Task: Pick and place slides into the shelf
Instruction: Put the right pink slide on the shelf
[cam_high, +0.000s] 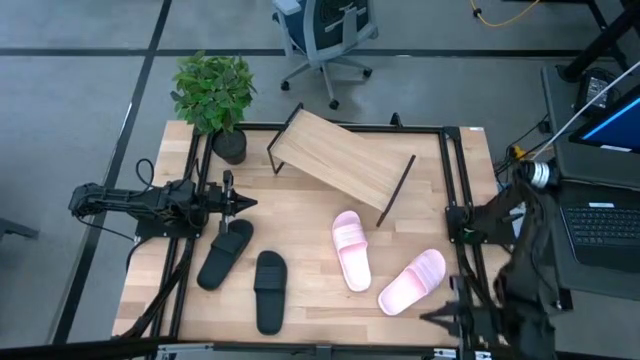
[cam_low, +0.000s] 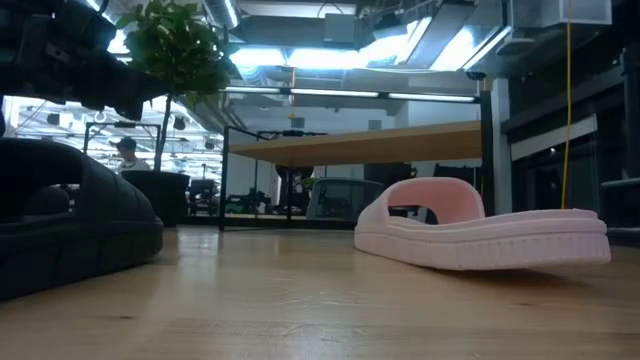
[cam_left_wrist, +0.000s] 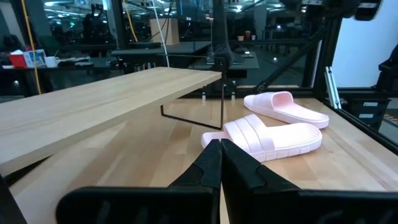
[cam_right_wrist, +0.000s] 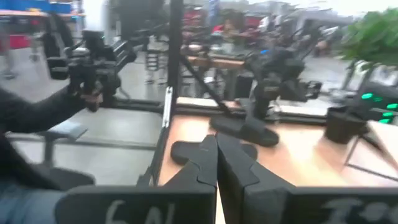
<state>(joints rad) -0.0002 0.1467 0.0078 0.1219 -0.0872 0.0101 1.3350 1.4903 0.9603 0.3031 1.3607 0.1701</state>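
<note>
Two black slides (cam_high: 225, 252) (cam_high: 270, 290) lie sole-down on the table's left half, and two pale pink slides (cam_high: 351, 250) (cam_high: 412, 281) lie on its right half. The slanted wooden shelf (cam_high: 340, 162) stands on thin black legs at the far middle, with nothing on it. My left gripper (cam_high: 243, 203) is shut and hovers just beyond the farther black slide, pointing right; in its wrist view the shut gripper (cam_left_wrist: 221, 152) faces the pink slides (cam_left_wrist: 273, 134) and the shelf (cam_left_wrist: 93, 102). My right gripper (cam_high: 432, 318) is shut and moving at the near right edge; in its own wrist view (cam_right_wrist: 216, 149) it faces the black slides.
A potted plant (cam_high: 215, 95) stands at the far left corner beside the shelf. A black metal frame (cam_high: 455, 180) runs round the table. In the low view a pink slide (cam_low: 480, 225) and a black slide (cam_low: 70, 230) lie close to the camera. Bare wood lies between the slides.
</note>
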